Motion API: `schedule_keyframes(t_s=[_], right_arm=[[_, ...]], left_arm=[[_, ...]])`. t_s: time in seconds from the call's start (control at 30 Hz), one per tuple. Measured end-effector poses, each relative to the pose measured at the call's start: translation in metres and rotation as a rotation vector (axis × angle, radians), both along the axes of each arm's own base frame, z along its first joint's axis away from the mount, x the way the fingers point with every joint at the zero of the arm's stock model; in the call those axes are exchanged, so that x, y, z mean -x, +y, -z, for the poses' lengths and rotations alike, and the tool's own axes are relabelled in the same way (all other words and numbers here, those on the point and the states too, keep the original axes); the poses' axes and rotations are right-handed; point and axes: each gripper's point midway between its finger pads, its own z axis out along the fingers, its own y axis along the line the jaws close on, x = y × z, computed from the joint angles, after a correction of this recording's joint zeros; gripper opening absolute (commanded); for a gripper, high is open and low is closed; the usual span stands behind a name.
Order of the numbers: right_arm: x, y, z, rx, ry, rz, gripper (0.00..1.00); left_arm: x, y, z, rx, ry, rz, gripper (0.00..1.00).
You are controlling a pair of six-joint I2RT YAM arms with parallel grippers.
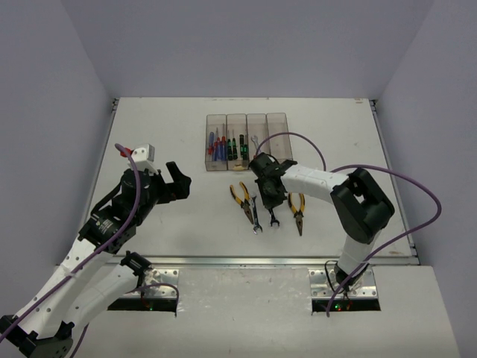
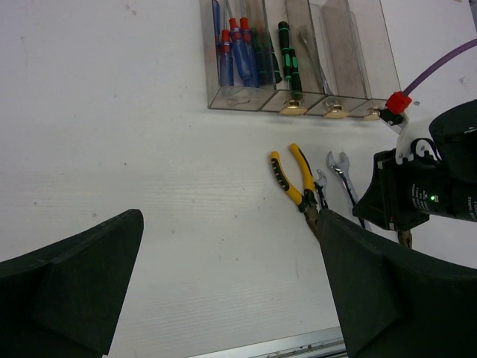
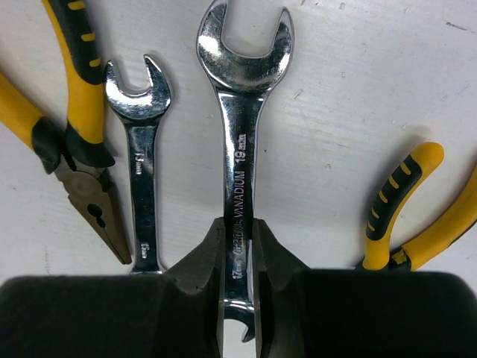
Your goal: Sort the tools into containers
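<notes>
The larger wrench [image 3: 240, 142] is pinched near one end by the right fingers [image 3: 197, 261]; the left fingers [image 2: 67, 283] are spread, empty. A slow, level lift is advised.

Pliers [image 2: 304, 176], 2 wrenches [image 2: 339, 161] nr bins [image 2: 238, 98]

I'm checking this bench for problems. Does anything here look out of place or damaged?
Nothing looks damaged or spilled. Four tools lie on the table, outside the bins: pliers, a second pliers, a small wrench and the larger wrench, which the right gripper pinches. The screwdrivers sit in the bins.
</notes>
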Motion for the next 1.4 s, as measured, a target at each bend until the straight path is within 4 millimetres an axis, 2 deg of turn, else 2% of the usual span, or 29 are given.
schedule_keyframes(t_s=[0.17, 0.2, 0.27, 0.3, 0.6, 0.73, 1.4], right_arm=[[0.000, -0.006, 0.015, 0.045, 0.027, 0.008, 0.02], [-0.001, -0.005, 0.016, 0.044, 0.026, 0.010, 0.07], [-0.004, -0.005, 0.016, 0.045, 0.027, 0.013, 0.24], [-0.006, -0.004, 0.016, 0.044, 0.027, 0.016, 0.28], [-0.033, -0.003, 0.016, 0.015, 0.030, 0.043, 0.30], [-0.039, 0.000, 0.017, 0.005, 0.036, 0.038, 0.24], [-0.029, 0.001, 0.017, -0.002, 0.039, 0.018, 0.25]], left_arm=[[0.000, 0.000, 0.000, 0.000, -0.001, 0.000, 1.00], [0.000, 0.000, 0.000, 0.001, -0.002, 0.000, 1.00], [0.000, 0.000, -0.001, 0.002, -0.004, 0.000, 1.00], [0.000, 0.000, -0.001, 0.002, -0.004, 0.000, 1.00], [0.001, 0.001, -0.002, 0.003, -0.007, -0.001, 1.00], [0.001, 0.001, -0.002, 0.005, -0.010, -0.001, 1.00], [0.002, 0.001, -0.004, 0.007, -0.014, -0.001, 1.00]])
